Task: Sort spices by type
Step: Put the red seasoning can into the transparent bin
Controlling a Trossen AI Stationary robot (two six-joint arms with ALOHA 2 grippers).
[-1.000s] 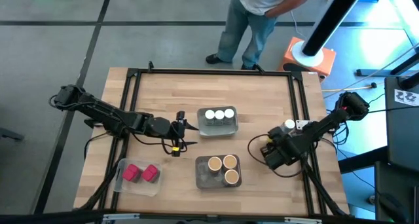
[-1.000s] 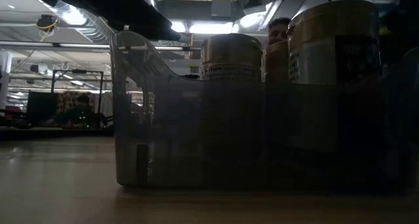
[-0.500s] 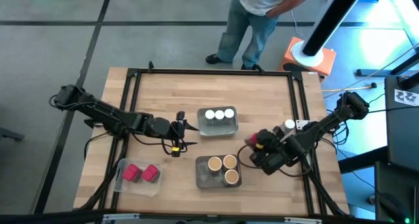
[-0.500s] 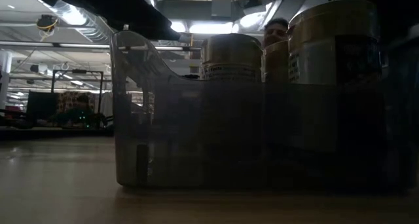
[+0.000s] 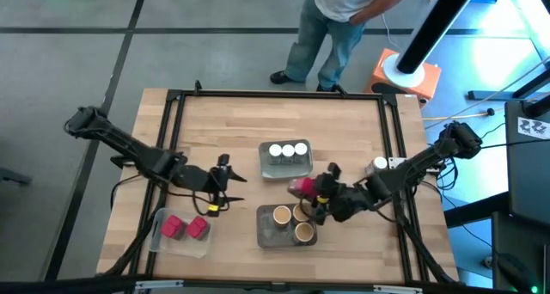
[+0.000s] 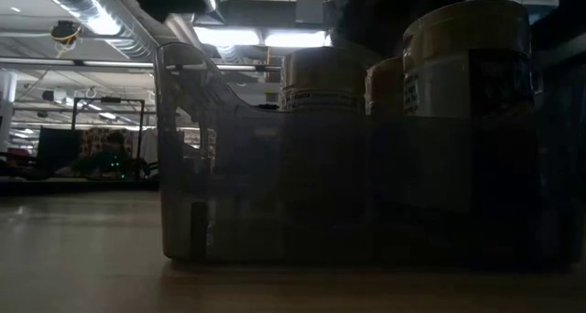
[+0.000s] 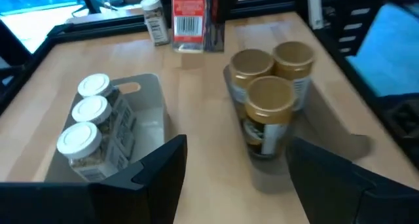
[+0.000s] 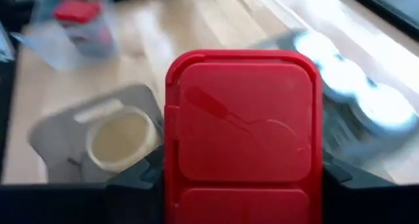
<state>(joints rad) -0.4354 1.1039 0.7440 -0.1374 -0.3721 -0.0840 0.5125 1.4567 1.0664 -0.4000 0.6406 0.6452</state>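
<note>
Right gripper (image 5: 311, 193): jaws clamped on a red packet (image 5: 300, 186), held above the counter (image 5: 344, 131) between the two grey trays.
Left gripper (image 5: 225, 184): jaws apart and empty, left of centre.
White-lidded jars (image 5: 288, 150): three in the far tray.
Tan-topped cylinders (image 5: 293, 222): three in the near tray.
Red packets (image 5: 184, 228): two in the clear tray.
Lone jar (image 5: 379, 164): by the counter's right edge.

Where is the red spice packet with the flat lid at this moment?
In the high view, the red blocky spice packet is held in the right gripper, above the table between the tray of white-lidded jars and the tray of tan-topped brown cylinders.
</note>
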